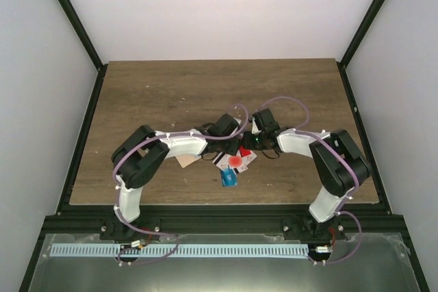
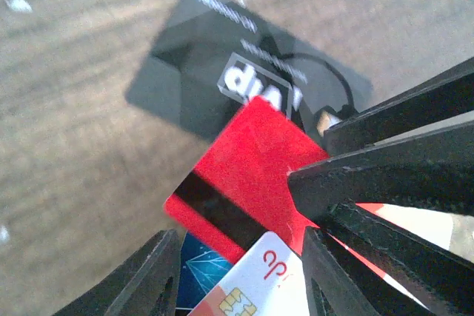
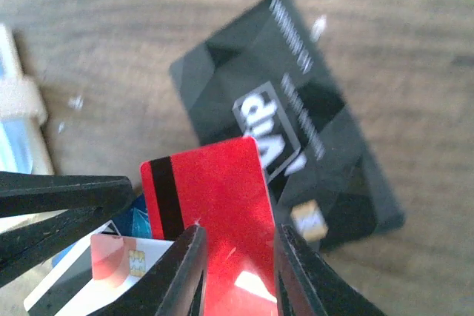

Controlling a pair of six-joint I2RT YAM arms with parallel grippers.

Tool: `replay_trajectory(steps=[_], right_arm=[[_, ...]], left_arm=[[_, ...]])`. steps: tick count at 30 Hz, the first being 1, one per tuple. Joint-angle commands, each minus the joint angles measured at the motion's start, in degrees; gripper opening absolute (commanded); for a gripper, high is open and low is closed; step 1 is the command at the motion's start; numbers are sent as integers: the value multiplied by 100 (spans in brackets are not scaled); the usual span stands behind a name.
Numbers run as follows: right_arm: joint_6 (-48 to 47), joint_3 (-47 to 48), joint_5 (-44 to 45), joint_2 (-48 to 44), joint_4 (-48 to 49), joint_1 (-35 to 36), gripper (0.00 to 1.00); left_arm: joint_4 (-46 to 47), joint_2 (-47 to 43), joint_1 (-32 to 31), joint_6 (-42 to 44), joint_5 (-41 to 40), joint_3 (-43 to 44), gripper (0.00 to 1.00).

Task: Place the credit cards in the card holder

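The wooden counter (image 1: pixel 150 94) fills the middle of the overhead view. The left arm (image 1: pixel 144 162) comes in from the lower left and the right arm (image 1: pixel 335 162) from the lower right, and their wrists meet over a small heap of credit cards just below the centre of the frame.

The card holder (image 1: pixel 184 161) shows as a tan scrap peeking out under the left arm's forearm, left of the heap. Most of it is hidden.

In the left wrist view, the left claw (image 2: pixel 238 238) is about half open, its two dark fingers rising from the bottom edge. Cards lie in the gap between them, and it grips nothing.

In the right wrist view, the right claw (image 3: pixel 239 231) has its fingers drawn near each other with a narrow gap left. The tips sit over the red card, whose face shows in that gap. I cannot tell whether they touch it.

The black card (image 2: pixel 222 72) lies flat on the wood in the upper middle of the left wrist view. The red card (image 2: pixel 244 175), with a black stripe near one end, overlaps its lower edge.

A white card with a gold chip (image 2: pixel 255 286) lies over the red one at the bottom of that view, and a blue card (image 2: pixel 198 271) sits just left of it. From overhead, a white card with a red dot (image 1: pixel 236 161) tops the heap.
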Motion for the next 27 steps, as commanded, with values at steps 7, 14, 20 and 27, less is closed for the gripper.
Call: replay_trajectory(steps=[7, 14, 20, 27], right_arm=[[474, -1364, -1001, -795, -960, 908, 27], [872, -1790, -890, -1528, -1438, 1308, 28], [850, -1414, -535, -2287, -2202, 1302, 41], [1355, -1509, -1458, -3313, -2598, 1332, 55]], left_arm=[[365, -842, -937, -654, 460, -1918, 47], [437, -1434, -1479, -1164, 301, -2564, 48], [76, -1876, -1464, -1177, -155, -2395, 49], [-274, -2676, -1453, -1146, -175, -2501, 49]])
